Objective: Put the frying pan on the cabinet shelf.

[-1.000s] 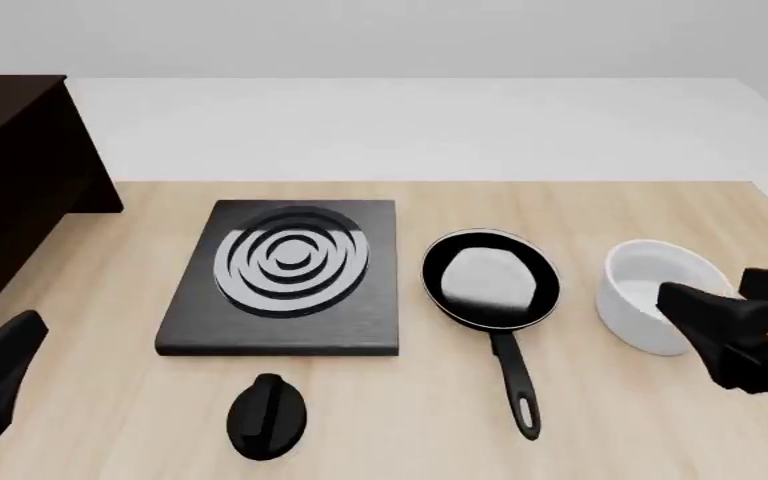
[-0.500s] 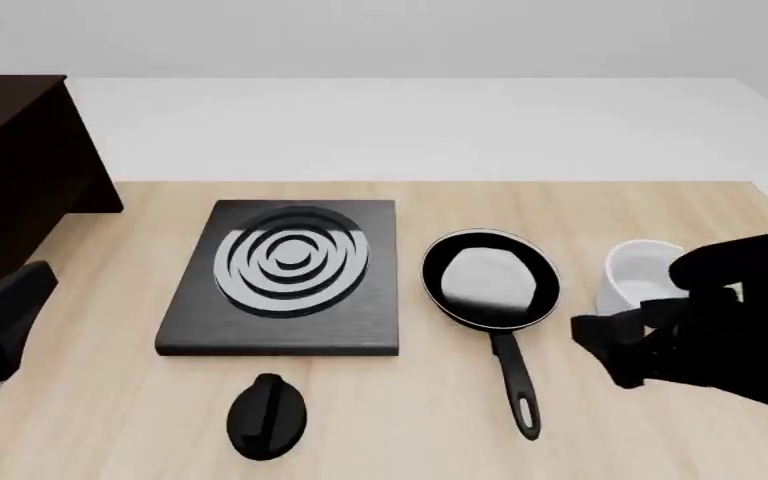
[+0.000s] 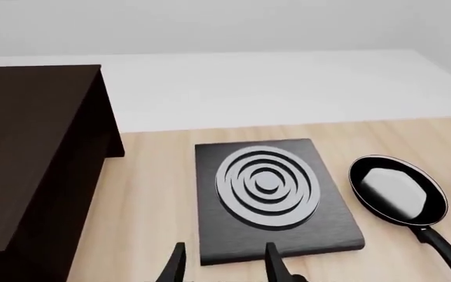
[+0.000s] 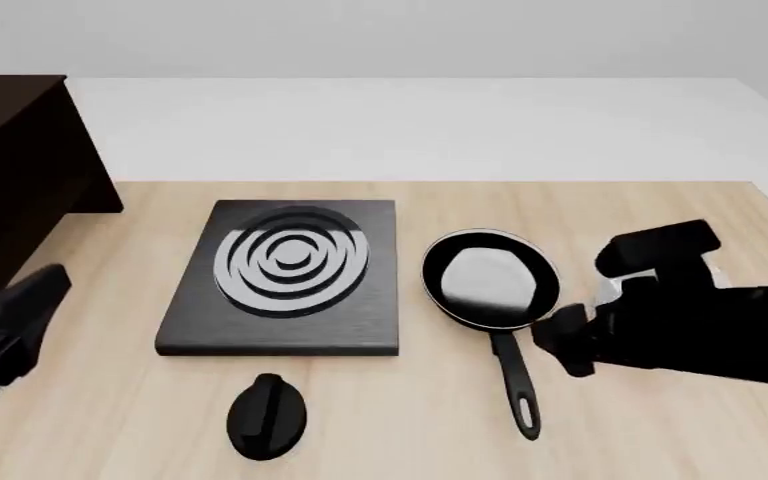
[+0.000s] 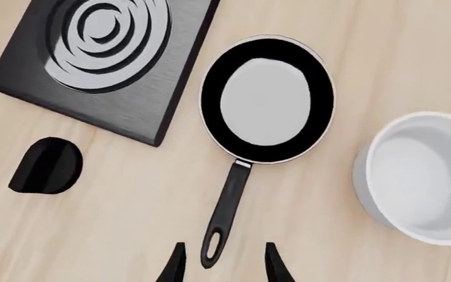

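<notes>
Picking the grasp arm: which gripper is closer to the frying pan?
Right. The right gripper hangs just beside the frying pan handle, open, its loop between the fingers. The left gripper sits far off, beyond the stove plate.

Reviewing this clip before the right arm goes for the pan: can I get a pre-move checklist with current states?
1. Pan flat on table, free of stove plate and bowl: ok.
2. Handle unobstructed, loop end toward right pincer: ok.
3. Right pincer open, fingers either side of the loop in the wrist view: ok.
4. Right pincer down at handle height: cannot tell.
5. Left pincer open, away from the pan: ok.
6. Cabinet shelf free for the pan: cannot tell, only its top and side show.
</notes>
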Tool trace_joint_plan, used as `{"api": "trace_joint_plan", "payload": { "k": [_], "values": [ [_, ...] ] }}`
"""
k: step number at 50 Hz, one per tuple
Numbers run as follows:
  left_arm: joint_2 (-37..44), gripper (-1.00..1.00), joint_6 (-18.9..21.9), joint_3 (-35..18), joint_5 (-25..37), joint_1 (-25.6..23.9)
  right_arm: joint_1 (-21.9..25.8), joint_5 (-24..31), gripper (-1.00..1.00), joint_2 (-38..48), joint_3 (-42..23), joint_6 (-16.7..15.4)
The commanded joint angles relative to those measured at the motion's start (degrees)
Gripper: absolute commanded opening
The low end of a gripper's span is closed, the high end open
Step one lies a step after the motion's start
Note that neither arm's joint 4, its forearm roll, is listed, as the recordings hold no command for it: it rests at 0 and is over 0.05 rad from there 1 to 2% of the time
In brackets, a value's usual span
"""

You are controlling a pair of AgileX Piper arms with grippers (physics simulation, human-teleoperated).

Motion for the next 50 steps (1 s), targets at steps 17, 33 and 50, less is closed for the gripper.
{"api": "trace_joint_plan", "payload": {
  "k": [17,33,50],
  "values": [
    [-0.56,1.00,-0.18,2.28,-0.09,-1.08,1.26,-8.20,1.00,15.70,1.90,-2.21],
    [-1.43,1.00,-1.53,2.18,0.76,-2.81,3.12,-12.42,1.00,18.99,4.12,-0.75],
    [-2.03,1.00,-1.88,3.20,0.68,-2.60,2.56,-18.04,1.00,20.74,8.62,-1.15]
  ]
}}
